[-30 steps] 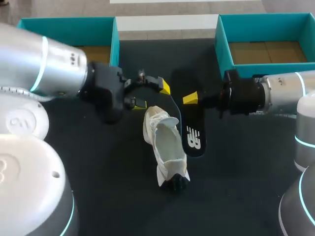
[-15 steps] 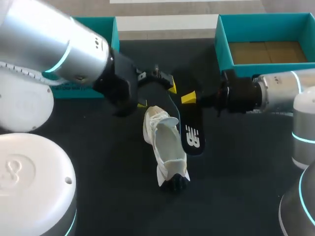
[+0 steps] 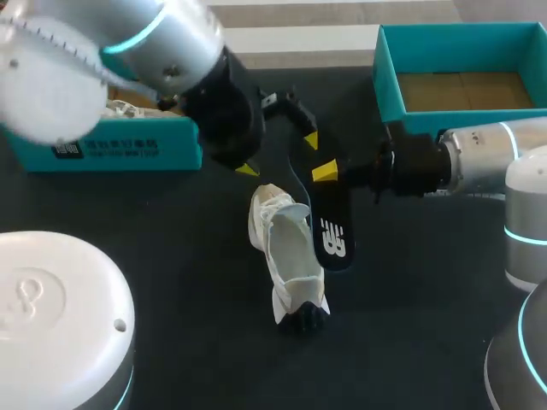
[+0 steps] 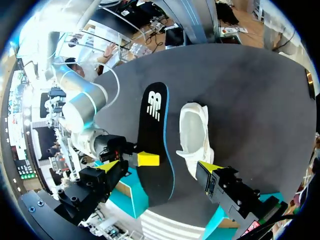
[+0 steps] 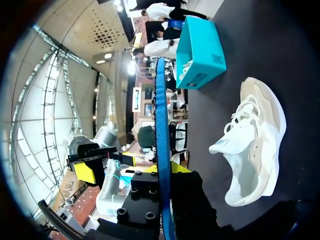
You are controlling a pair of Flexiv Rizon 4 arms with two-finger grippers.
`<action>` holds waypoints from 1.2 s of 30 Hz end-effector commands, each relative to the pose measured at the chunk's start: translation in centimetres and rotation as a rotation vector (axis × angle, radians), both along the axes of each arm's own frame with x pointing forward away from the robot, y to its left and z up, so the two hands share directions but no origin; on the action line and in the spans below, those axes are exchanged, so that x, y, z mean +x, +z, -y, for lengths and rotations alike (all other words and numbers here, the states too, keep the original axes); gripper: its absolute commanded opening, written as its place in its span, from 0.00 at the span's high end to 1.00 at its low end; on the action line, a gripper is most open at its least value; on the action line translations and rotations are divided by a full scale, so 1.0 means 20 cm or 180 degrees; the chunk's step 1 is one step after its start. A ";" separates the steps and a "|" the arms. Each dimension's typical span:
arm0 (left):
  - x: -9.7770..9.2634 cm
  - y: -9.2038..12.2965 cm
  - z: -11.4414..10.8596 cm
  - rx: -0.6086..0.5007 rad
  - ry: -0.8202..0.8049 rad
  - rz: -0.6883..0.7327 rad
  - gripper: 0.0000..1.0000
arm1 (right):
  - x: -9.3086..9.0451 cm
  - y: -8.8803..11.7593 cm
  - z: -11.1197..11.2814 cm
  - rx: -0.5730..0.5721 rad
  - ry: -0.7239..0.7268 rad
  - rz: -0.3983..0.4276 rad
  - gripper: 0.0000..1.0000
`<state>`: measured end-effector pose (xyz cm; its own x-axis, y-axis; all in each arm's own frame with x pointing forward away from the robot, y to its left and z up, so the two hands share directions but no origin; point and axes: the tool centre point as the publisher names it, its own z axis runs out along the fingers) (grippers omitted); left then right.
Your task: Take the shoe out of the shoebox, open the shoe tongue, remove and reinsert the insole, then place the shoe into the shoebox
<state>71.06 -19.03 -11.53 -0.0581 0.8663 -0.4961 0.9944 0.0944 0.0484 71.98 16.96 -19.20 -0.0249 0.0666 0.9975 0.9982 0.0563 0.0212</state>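
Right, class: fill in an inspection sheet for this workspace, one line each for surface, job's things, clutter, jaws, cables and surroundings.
Surface: black table.
Job's things: white shoe lying on the table; black insole out, held beside it; teal left box holding a white item; teal right box, bare bottom showing.
Clutter: nothing seen.
Jaws: left jaws open, over the table beyond the shoe; right jaws shut on the insole.
Cables: a pale one along the left arm, more beyond the table.
Surroundings: busy hall with people and equipment.
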 end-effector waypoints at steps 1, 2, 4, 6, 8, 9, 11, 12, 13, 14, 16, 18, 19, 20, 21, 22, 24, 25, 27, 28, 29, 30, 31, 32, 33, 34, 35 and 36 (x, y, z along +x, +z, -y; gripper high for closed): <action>0.06 0.01 0.09 0.1629 0.0045 -0.0248 0.00 | 0.00 0.00 -0.01 -0.0001 -0.0004 0.0003 1.00; 0.06 0.02 0.09 0.1722 0.0012 -0.0279 0.00 | 0.00 0.00 -0.01 0.0000 -0.0005 0.0006 1.00; 0.07 0.03 0.11 0.1949 0.0029 -0.0299 0.00 | 0.00 -0.01 -0.01 0.0001 -0.0003 0.0008 1.00; 0.09 0.03 0.12 0.2121 0.0051 -0.0282 0.00 | 0.00 -0.01 -0.01 0.0001 0.0006 0.0008 1.00; 0.12 0.03 0.14 0.2213 0.0036 -0.0222 0.00 | 0.00 -0.01 -0.02 0.0002 0.0012 0.0008 1.00; 0.13 0.03 0.15 0.2241 0.0037 -0.0221 0.00 | 0.00 -0.01 -0.02 0.0002 0.0016 0.0008 1.00; 0.15 0.04 0.16 0.2337 0.0013 -0.0172 0.00 | 0.00 -0.01 -0.02 0.0003 0.0019 0.0010 1.00; 0.16 0.05 0.17 0.2349 0.0011 -0.0141 0.00 | 0.00 -0.01 -0.02 0.0004 0.0021 0.0011 1.00; 0.16 0.06 0.18 0.2387 -0.0002 -0.0092 0.00 | 0.00 -0.01 -0.02 0.0005 0.0024 0.0012 1.00; 0.17 0.06 0.19 0.2400 -0.0010 -0.0079 0.00 | 0.00 -0.01 -0.02 0.0007 0.0024 0.0013 1.00; 0.17 0.06 0.19 0.2419 -0.0006 -0.0075 0.00 | 0.00 -0.01 -0.02 0.0009 0.0020 0.0014 1.00; 0.18 0.06 0.19 0.2422 0.0006 -0.0077 0.00 | 0.00 -0.01 -0.02 0.0011 0.0014 0.0018 1.00; 0.18 0.06 0.19 0.2421 0.0010 -0.0076 0.00 | 0.00 -0.01 -0.02 0.0012 0.0012 0.0021 1.00; 0.19 0.06 0.19 0.2417 0.0014 -0.0078 0.00 | 0.00 -0.01 -0.02 0.0012 0.0009 0.0023 1.00; 0.19 0.06 0.19 0.2414 0.0015 -0.0079 0.00 | 0.00 -0.01 -0.02 0.0012 0.0008 0.0024 1.00; 0.19 0.06 0.19 0.2405 0.0016 -0.0066 0.00 | 0.00 -0.01 -0.02 0.0012 0.0007 0.0026 1.00; 0.19 0.05 0.19 0.2397 0.0007 -0.0066 0.00 | 0.00 -0.01 -0.02 0.0008 0.0005 0.0025 1.00; 0.19 0.05 0.19 0.2395 0.0005 -0.0062 0.00 | 0.00 -0.01 -0.02 0.0006 0.0005 0.0024 1.00; 0.19 0.05 0.19 0.2387 0.0005 -0.0058 0.00 | 0.00 -0.01 -0.02 0.0005 0.0007 0.0021 1.00; 0.20 0.05 0.19 0.2380 0.0009 -0.0053 0.00 | 0.00 -0.01 -0.02 0.0005 0.0009 0.0021 1.00; 0.20 0.05 0.19 0.2370 0.0015 -0.0050 0.00 | 0.00 -0.01 -0.02 0.0005 0.0015 0.0021 1.00; 0.20 0.05 0.18 0.2363 0.0022 -0.0047 0.00 | 0.00 -0.01 -0.02 0.0005 0.0018 0.0021 1.00; 0.20 0.05 0.18 0.2353 0.0027 -0.0047 0.00 | 0.00 -0.01 -0.02 0.0005 0.0020 0.0021 1.00; 0.20 0.05 0.18 0.2342 0.0032 -0.0045 0.00 | 0.00 -0.01 -0.02 0.0004 0.0019 0.0020 1.00; 0.20 0.05 0.18 0.2337 0.0035 -0.0042 0.00 | 0.00 -0.01 -0.02 0.0004 0.0018 0.0019 1.00; 0.20 0.06 0.18 0.2330 0.0039 -0.0039 0.00 | 0.00 -0.01 -0.02 0.0003 0.0017 0.0018 1.00; 0.21 0.06 0.18 0.2319 0.0044 -0.0036 0.00 | 0.00 -0.01 -0.02 0.0003 0.0018 0.0016 1.00; 0.21 0.06 0.18 0.2308 0.0049 -0.0032 0.00 | 0.01 -0.01 -0.02 0.0002 0.0019 0.0016 1.00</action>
<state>75.06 -22.36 -10.53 -0.0674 0.9890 0.1314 0.9940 0.0553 0.0940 72.09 17.26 -19.42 -0.0305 0.0636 0.9975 0.9977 0.0624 0.0265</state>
